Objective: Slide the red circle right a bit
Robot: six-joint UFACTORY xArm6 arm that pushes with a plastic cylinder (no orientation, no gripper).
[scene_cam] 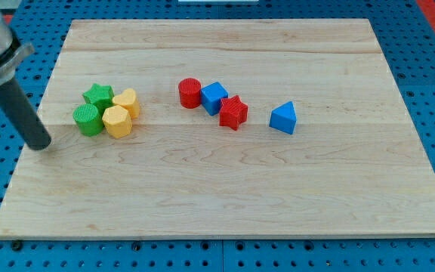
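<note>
Wooden board [225, 189] holds upright red circle [190, 93] touching blue cube [214, 97]; my tip [42, 145], holding nothing, sits far left.

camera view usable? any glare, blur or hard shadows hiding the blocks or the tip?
Camera view: even, soft light, no glare on the wooden board; red circle and blue cube sharp, with faint shadows; my tip slightly blurred at the view's left; the arm's upper part is cropped in the top-left corner.
</note>
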